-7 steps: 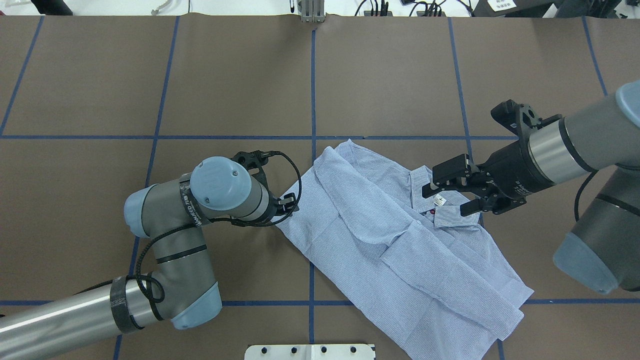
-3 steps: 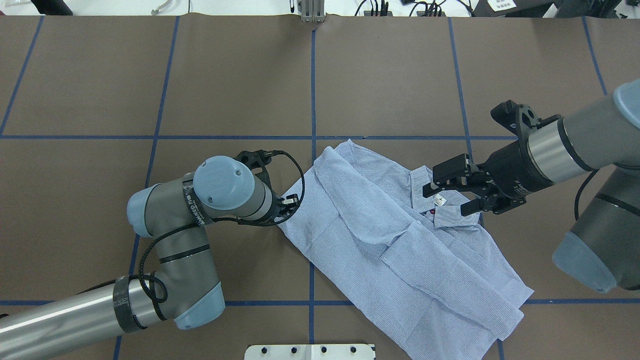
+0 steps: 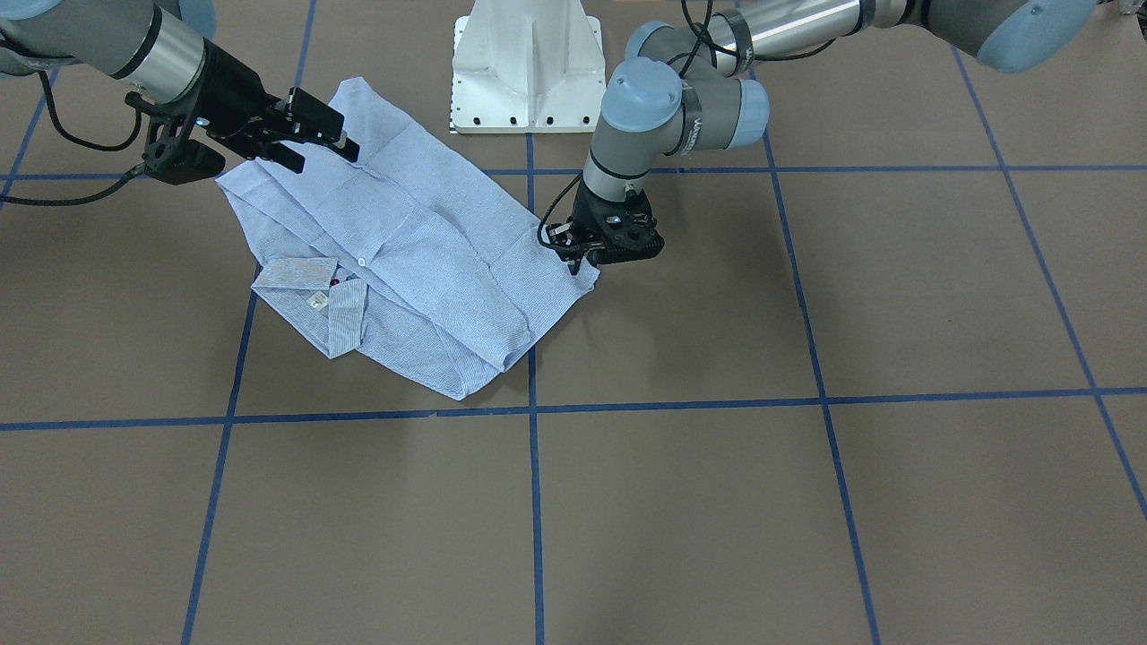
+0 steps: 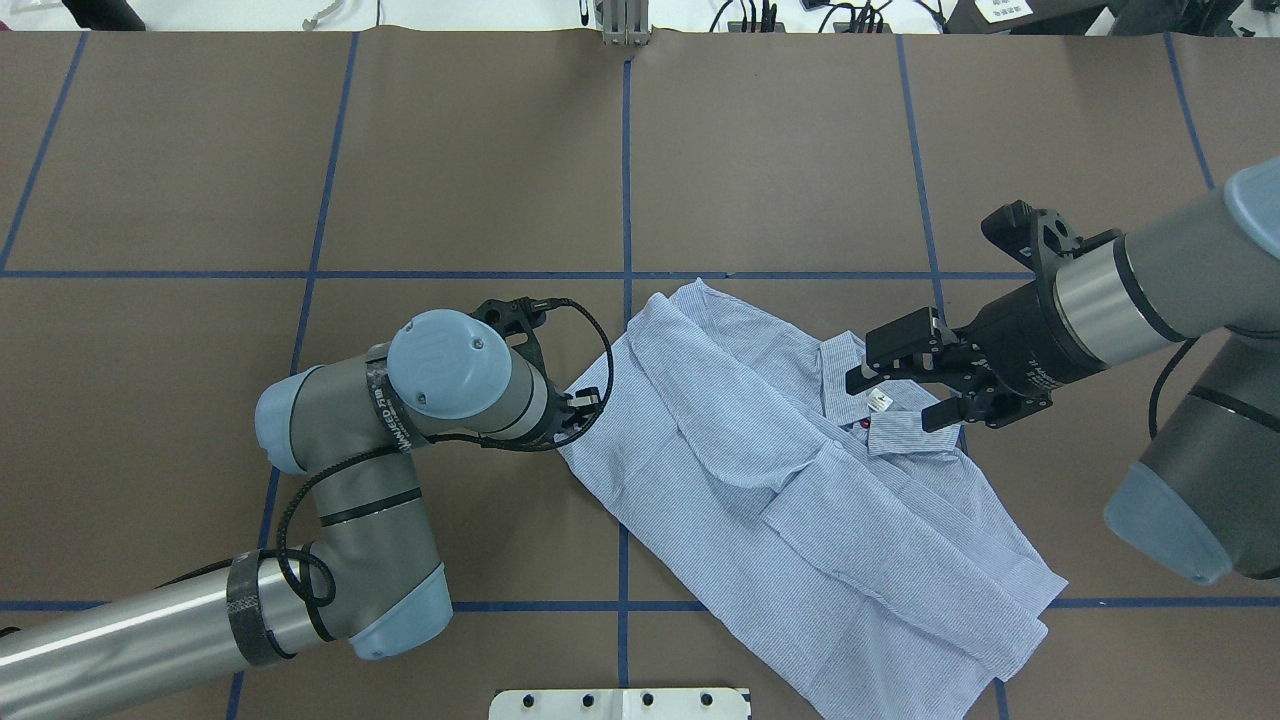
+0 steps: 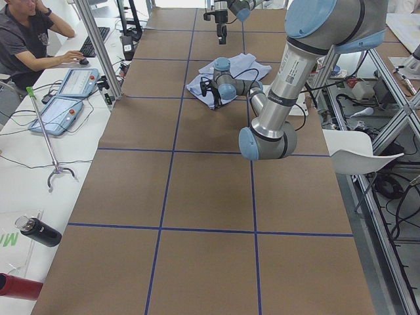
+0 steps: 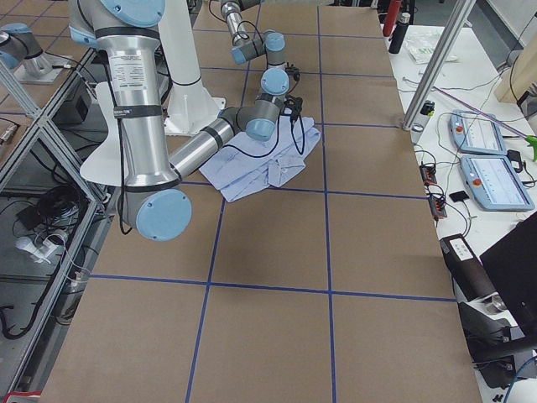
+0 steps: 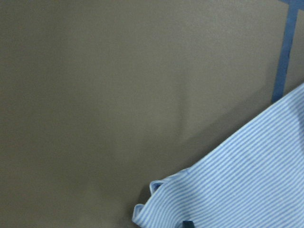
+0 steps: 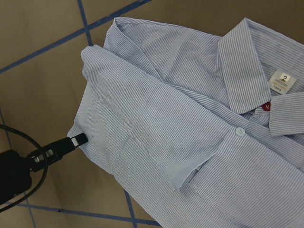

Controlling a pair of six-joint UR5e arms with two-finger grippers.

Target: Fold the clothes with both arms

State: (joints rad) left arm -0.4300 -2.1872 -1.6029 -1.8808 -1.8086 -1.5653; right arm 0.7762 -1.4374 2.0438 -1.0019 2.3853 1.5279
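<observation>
The light blue striped shirt [image 4: 760,480] lies partly folded on the brown table, collar and white neck label [image 8: 282,80] facing up. My right gripper [image 4: 905,392] hovers open high above the shirt, holding nothing; in the front-facing view that same right gripper [image 3: 323,150] is at the left. My left gripper [image 4: 588,403] points down at the shirt's left edge [image 3: 581,262], its tip touching the cloth. A small curl of hem [image 7: 145,209] shows beside it. The left jaws are closing but not yet shut on the cloth.
The white pedestal base [image 3: 527,72] stands close behind the shirt. Blue tape lines [image 4: 625,180] grid the table. A person [image 5: 26,39] sits at a side desk with control pendants [image 5: 65,98]. Bare table stretches ahead of the shirt.
My left arm has barely moved, its gripper still at the shirt's left edge. The right arm and the shirt have barely moved.
</observation>
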